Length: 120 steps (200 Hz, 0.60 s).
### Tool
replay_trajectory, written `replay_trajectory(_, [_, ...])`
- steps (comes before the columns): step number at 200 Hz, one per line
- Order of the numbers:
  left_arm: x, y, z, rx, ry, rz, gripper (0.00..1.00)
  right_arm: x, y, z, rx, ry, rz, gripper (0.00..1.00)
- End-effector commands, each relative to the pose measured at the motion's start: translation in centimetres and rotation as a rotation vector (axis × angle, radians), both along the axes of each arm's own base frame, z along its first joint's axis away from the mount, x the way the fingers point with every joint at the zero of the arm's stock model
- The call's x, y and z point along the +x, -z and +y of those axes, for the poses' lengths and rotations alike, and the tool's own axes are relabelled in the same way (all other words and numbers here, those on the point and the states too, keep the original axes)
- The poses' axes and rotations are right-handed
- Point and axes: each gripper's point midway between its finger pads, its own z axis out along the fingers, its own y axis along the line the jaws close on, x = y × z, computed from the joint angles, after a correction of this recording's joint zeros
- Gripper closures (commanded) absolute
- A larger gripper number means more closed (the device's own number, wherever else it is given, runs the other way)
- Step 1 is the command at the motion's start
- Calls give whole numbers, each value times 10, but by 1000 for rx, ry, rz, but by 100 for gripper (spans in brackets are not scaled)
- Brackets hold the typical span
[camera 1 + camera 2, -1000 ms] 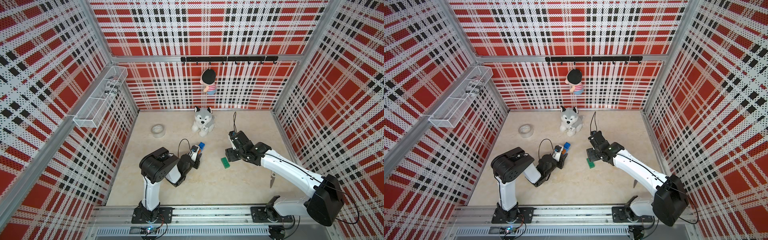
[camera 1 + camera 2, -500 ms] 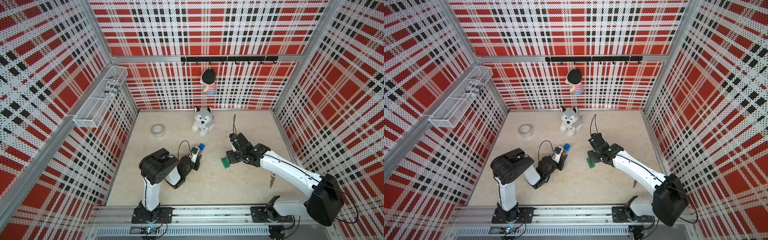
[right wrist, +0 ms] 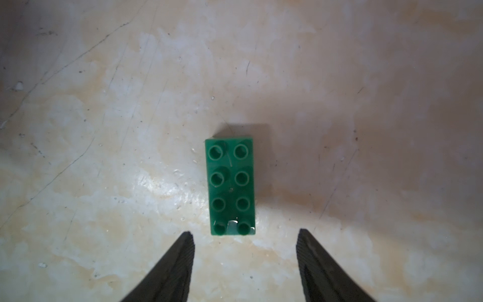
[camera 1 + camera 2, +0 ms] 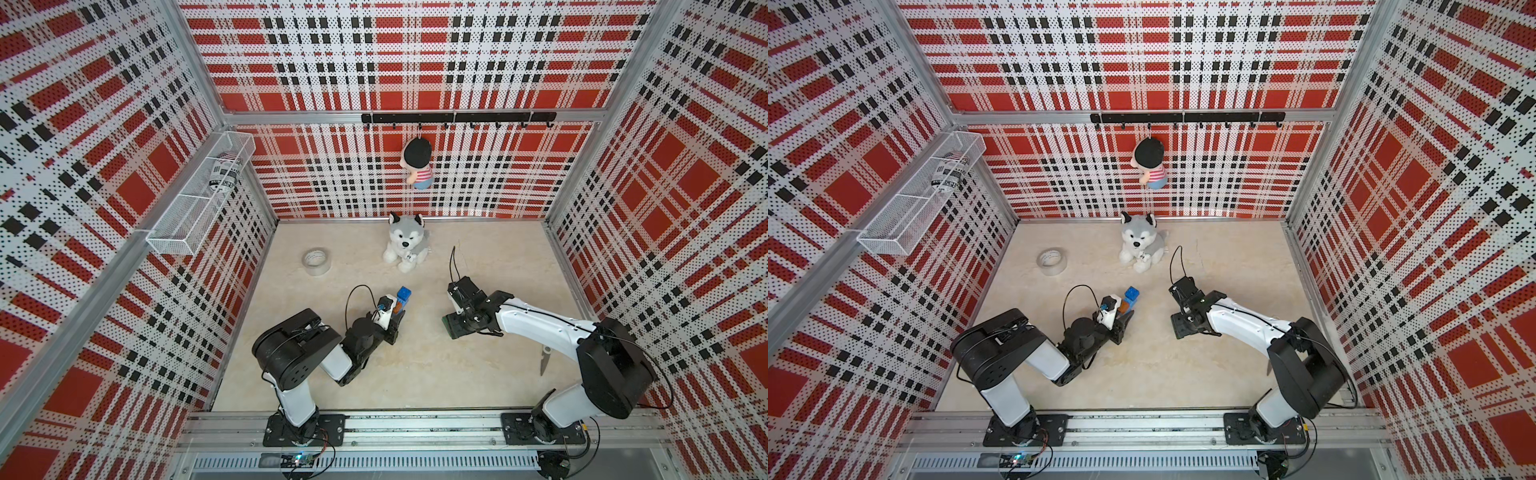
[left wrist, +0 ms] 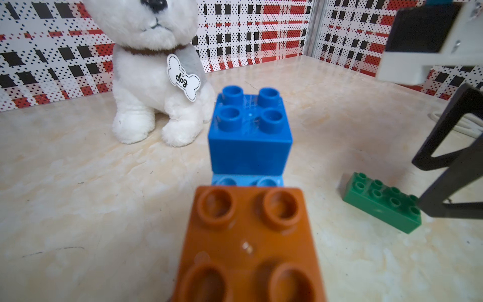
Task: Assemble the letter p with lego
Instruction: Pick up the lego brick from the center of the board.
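Tabletop (image 3: 104,157): beige marble.
Dark green brick (image 3: 230,187): light, stiff, slick (long sides being preferred).
Right gripper (image 3: 245,231): jaws closing, empty.
Left gripper (image 4: 397,318): being pressed around stack (image 5: 249,146).

Shows a dark blue square brick (image 5: 249,136) seated studs-up on a light blue brick (image 5: 247,181), an orange square brick (image 5: 248,243) close against them. Shows a long dark green brick (image 3: 230,187) lying flat, eight studs up, well apart.
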Motion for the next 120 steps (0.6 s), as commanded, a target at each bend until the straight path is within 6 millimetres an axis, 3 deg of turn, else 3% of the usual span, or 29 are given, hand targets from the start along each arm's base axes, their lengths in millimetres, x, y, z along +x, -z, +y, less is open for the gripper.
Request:
replay_trajectory(1, [-5,-7,-6,-31,25,-14,100,10,1,8,9,-6,-21,34])
replay_trajectory(120, [-6,-3,-5,-20,23,-9,100,25,20,25,-8,-19,7,45])
